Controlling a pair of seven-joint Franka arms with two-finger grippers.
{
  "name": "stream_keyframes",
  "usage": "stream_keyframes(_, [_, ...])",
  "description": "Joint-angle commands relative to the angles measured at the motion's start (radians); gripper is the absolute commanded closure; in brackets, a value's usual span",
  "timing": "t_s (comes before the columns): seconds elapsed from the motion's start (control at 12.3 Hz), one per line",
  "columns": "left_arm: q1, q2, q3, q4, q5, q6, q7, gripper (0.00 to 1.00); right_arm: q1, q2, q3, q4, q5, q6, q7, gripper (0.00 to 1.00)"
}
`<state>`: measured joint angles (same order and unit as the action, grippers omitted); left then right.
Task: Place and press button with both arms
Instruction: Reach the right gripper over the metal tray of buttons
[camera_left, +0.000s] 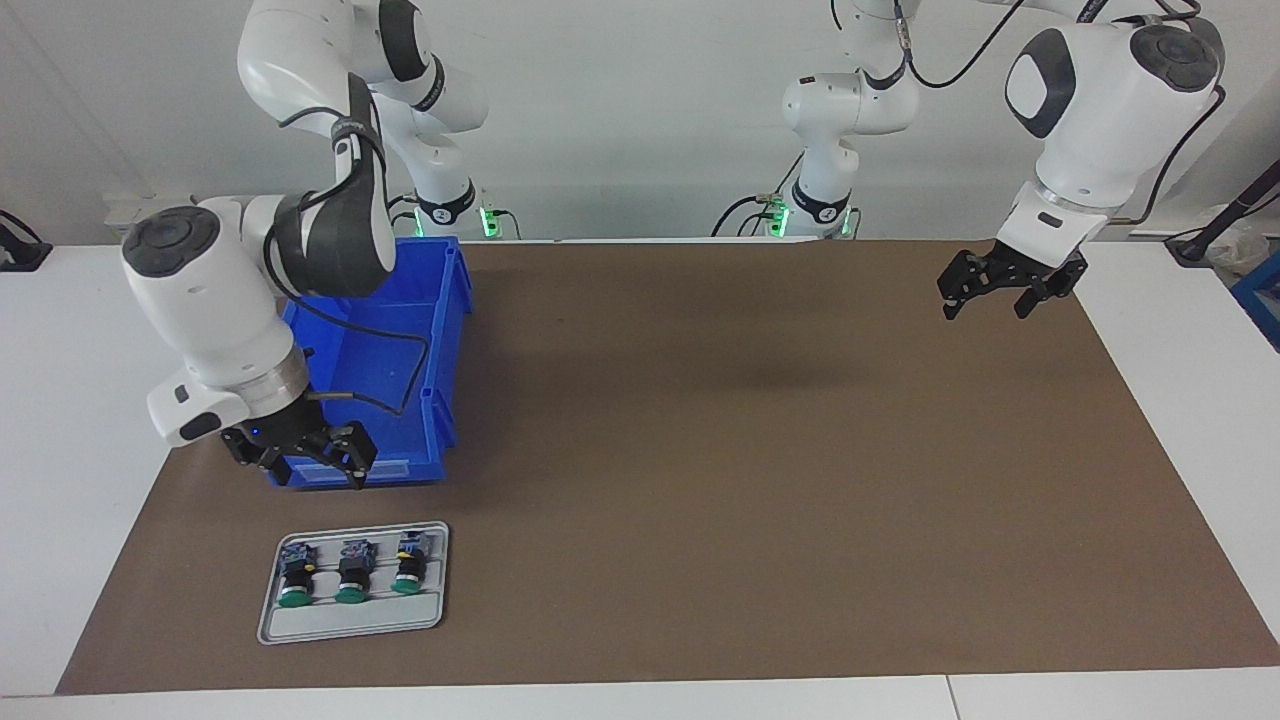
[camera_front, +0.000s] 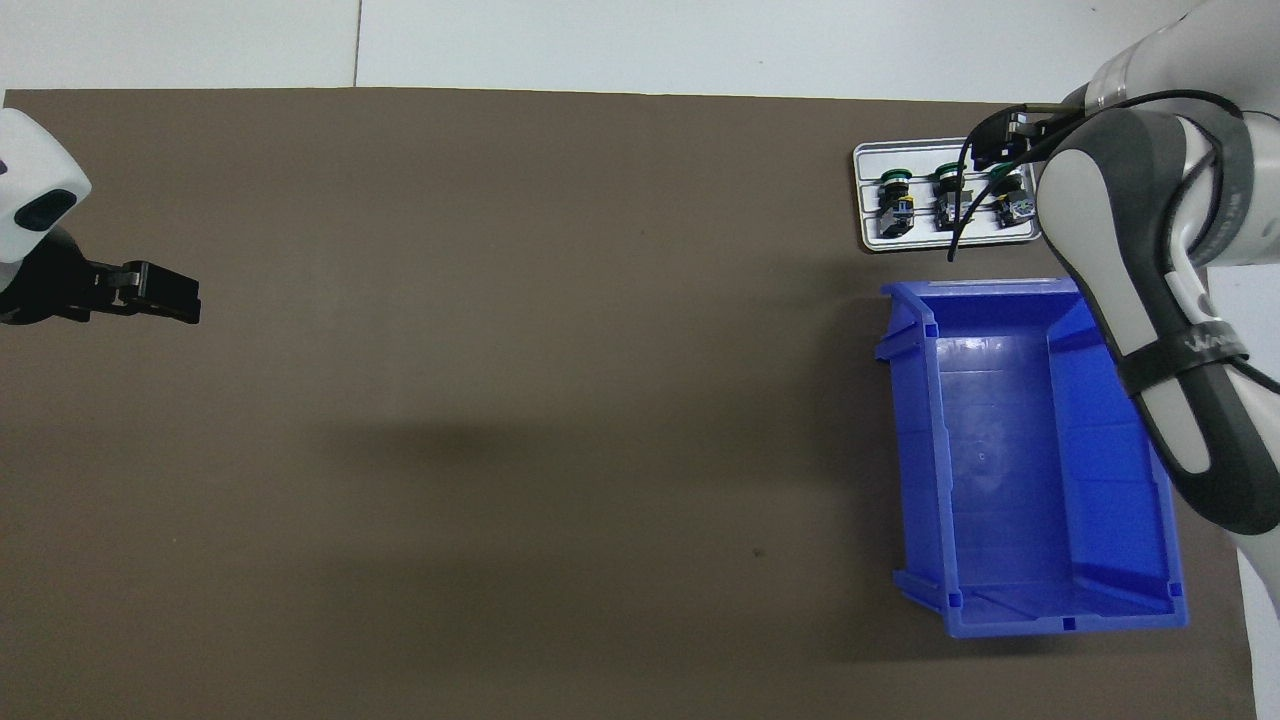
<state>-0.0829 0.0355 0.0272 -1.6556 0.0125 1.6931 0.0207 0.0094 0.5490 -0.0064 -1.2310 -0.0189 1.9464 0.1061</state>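
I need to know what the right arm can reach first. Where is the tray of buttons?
The grey tray sits at the right arm's end of the table, farther from the robots than the blue bin, three green-capped buttons on it.

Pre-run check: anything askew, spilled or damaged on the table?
Nothing stands out. Three green-capped buttons lie in a row in the grey tray, the blue bin sits upright and empty. Right gripper, open, hangs above the bin's edge; left gripper waits open.
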Motion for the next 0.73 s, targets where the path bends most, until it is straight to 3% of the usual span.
stream_keyframes(0.0, [0.009,-0.023,-0.004,-0.024,0.004,0.005,-0.007,0.00,-0.037,0.100,0.014,0.080,0.010,0.032,-0.069,0.05])
stream_keyframes(0.65, [0.009,-0.023,-0.004,-0.024,0.004,0.005,-0.007,0.00,-0.074,0.279,0.063,0.130,0.011,0.157,-0.169,0.07])
